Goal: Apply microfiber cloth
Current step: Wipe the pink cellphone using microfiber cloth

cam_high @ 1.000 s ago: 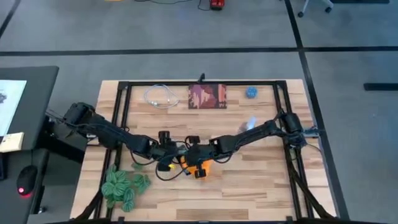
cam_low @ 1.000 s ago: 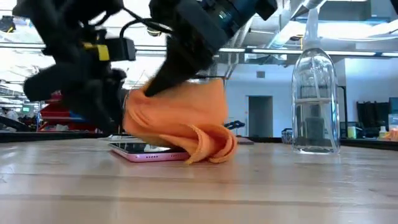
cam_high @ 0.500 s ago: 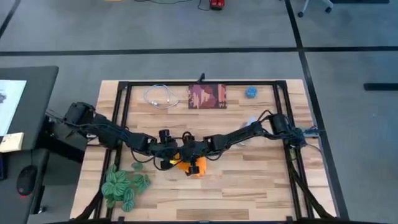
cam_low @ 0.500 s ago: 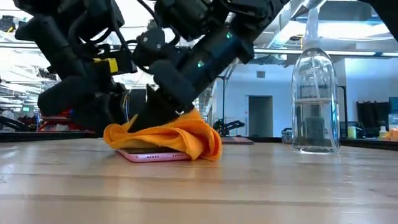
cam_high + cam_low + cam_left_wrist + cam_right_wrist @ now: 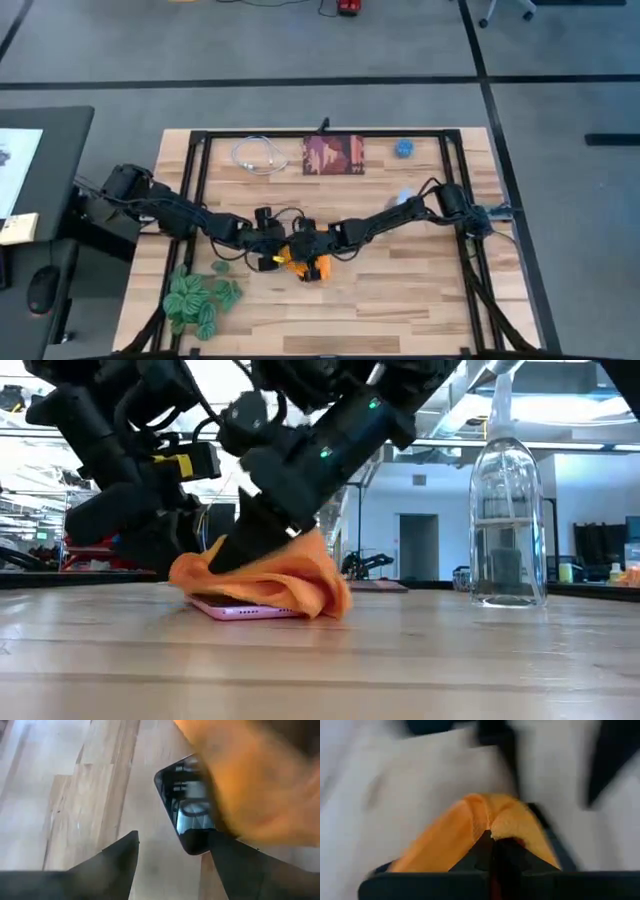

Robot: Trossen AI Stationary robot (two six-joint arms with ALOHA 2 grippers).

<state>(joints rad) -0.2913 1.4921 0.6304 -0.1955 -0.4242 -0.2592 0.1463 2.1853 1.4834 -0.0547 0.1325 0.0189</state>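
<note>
From above, my right gripper (image 5: 303,256) sits just left of centre frame, pinched shut on the microfiber cloth (image 5: 298,264). A second ago the cloth showed in about the same spot, under my right gripper; it has hardly moved since, but I read this as a wiping stroke across the smartphone, which is hidden here. The dark red-brown printed square (image 5: 333,155) lies untouched at upper centre, the green plant (image 5: 201,297) at lower left.

At table height, the cloth (image 5: 268,578) has gone from a tall lifted fold to a low mound lying flat over the pink-edged smartphone (image 5: 242,609), left of centre. The glass bottle (image 5: 509,525) stands well apart at right. That flattening means contact is made and the wipe looks underway.

Through my left wrist camera, my fingers (image 5: 112,861) stand spread, straddling the near end of the phone (image 5: 187,817); holding nothing, they hover near it. Orange cloth (image 5: 255,785) covers its far part, upper right.

Through my right wrist camera, my jaws are closed tight on a ridge of cloth (image 5: 485,822) at frame centre.
</note>
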